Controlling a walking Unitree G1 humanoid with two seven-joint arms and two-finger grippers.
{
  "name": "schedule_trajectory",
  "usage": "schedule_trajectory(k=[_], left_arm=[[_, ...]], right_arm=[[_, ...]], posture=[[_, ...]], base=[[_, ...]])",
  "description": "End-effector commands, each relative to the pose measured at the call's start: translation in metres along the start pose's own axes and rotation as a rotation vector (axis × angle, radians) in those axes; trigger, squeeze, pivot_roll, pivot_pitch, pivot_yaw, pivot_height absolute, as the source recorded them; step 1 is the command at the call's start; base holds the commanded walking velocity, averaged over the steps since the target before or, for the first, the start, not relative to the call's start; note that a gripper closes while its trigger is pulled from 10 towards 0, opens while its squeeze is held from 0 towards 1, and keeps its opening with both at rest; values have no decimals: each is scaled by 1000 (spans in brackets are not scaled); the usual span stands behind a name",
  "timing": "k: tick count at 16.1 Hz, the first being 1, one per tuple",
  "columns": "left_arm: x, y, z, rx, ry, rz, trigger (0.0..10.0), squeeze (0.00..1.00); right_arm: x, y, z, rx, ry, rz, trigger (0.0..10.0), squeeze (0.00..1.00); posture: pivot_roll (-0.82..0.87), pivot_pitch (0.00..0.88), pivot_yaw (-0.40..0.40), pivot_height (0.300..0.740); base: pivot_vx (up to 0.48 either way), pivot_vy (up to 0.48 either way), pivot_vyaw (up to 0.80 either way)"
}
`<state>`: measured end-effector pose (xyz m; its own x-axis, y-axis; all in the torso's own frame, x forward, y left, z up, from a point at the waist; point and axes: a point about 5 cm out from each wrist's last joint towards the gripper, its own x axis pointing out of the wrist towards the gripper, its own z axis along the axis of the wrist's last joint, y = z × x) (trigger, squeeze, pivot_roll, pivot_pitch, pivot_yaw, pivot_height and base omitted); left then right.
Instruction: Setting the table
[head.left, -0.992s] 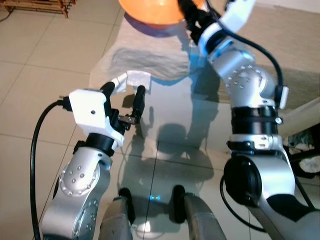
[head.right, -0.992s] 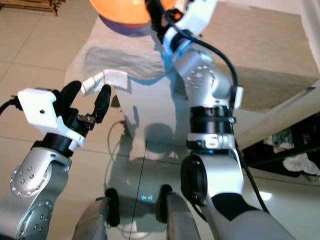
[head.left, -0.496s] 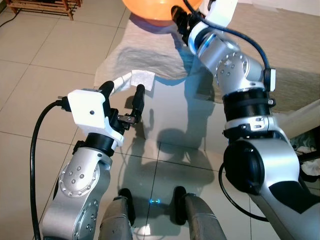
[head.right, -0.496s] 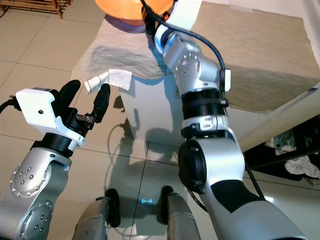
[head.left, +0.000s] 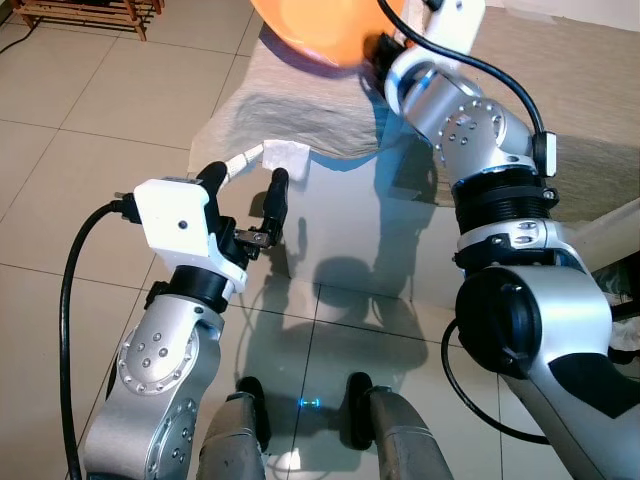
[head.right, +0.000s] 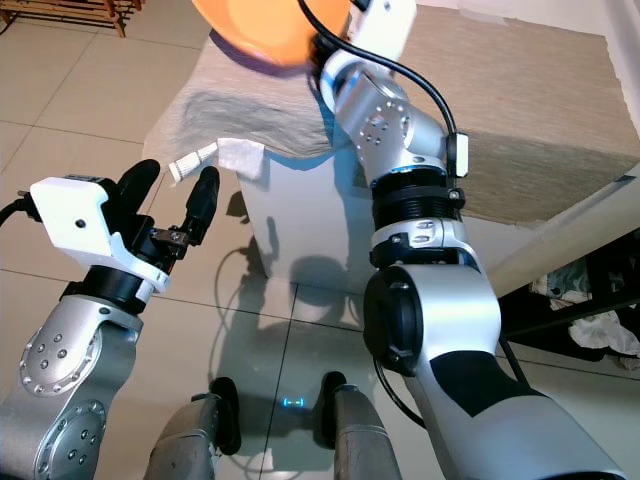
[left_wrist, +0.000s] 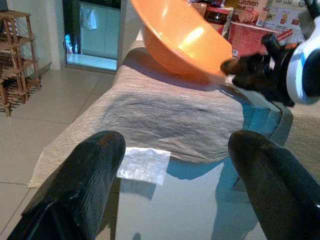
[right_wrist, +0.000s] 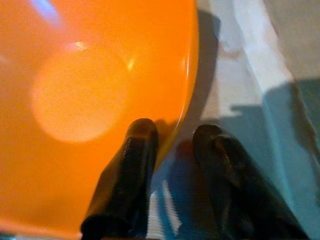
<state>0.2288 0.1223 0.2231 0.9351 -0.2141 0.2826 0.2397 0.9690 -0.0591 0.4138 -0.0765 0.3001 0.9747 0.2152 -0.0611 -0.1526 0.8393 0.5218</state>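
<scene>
An orange bowl (head.left: 310, 28) hangs tilted above the far part of the table, over the grey woven cloth (head.left: 300, 100). My right gripper (right_wrist: 172, 150) is partly open around the bowl's rim (right_wrist: 187, 100), one finger inside and one outside. In the left wrist view the bowl (left_wrist: 180, 37) and the right gripper (left_wrist: 255, 67) show above the cloth (left_wrist: 150, 110). My left gripper (head.left: 245, 185) stands open in front of the table's near edge, holding nothing, close to a white napkin (head.left: 285, 155) at the cloth's corner.
The white table front shows the arms' shadows. Tiled floor (head.left: 70, 150) lies to the left, with a wooden rack (head.left: 90, 12) at the far left. Food packages (left_wrist: 260, 20) stand at the table's far end. Dark clutter (head.right: 590, 290) sits low on the right.
The right arm has swung the bowl slightly rightward and tipped it more. The camera shifted between the first two moments. The left gripper has stayed where it was.
</scene>
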Motion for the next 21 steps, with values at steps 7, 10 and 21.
schedule_trajectory(k=[7, 10, 21], left_arm=[[-4, 1, 1, 2, 6, 8, 10000, 0], [-4, 2, 3, 6, 0, 8, 10000, 0], [2, 9, 15, 33, -40, 7, 10000, 0]], right_arm=[[0, 0, 4, 62, -3, -15, 0, 0], [-1, -1, 9, 85, -48, -11, 0, 0], [-12, -24, 45, 34, -296, -148, 0, 0]], posture=[[-34, 290, -46, 740], [-33, 288, -44, 740], [-30, 276, -38, 740]], base=[[0, 0, 0], [0, 0, 0], [0, 0, 0]])
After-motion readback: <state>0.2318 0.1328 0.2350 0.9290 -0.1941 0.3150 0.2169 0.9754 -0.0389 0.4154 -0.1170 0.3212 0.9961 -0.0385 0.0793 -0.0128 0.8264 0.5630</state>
